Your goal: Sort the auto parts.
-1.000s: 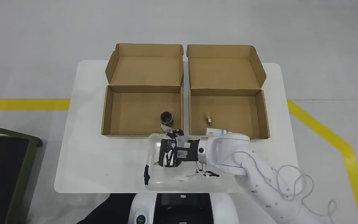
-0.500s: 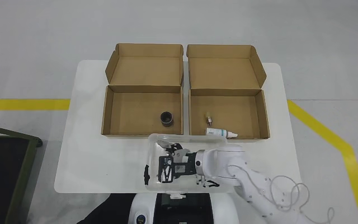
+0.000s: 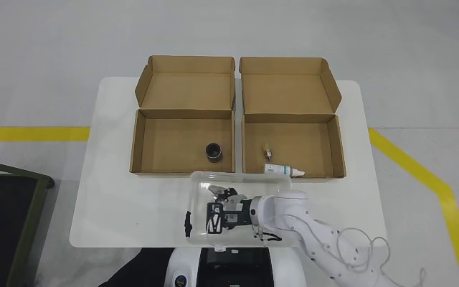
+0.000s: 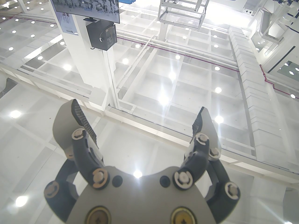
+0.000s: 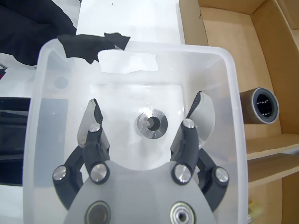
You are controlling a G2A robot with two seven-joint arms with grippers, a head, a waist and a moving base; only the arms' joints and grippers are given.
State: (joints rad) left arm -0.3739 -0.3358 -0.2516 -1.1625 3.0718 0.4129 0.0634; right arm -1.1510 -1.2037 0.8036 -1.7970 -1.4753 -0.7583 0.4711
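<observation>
white table [image 3: 107, 179] | left box [image 3: 165, 143] | right box [image 3: 308, 143] | clear bin [image 3: 251, 174]

Two boxes [image 3: 183, 146] [image 3: 290, 148], one bin [image 3: 240, 174], one bearing [image 3: 214, 151], one ring [image 5: 152, 123], one fitting [image 3: 267, 152], one tube [image 3: 283, 170]

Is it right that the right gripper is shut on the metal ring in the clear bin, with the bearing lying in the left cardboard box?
Not quite. The right gripper is open, not shut on the metal ring. Its fingers stand apart on either side of the ring inside the clear bin, as the right wrist view shows. The rest holds: the bearing lies in the left cardboard box.
</observation>
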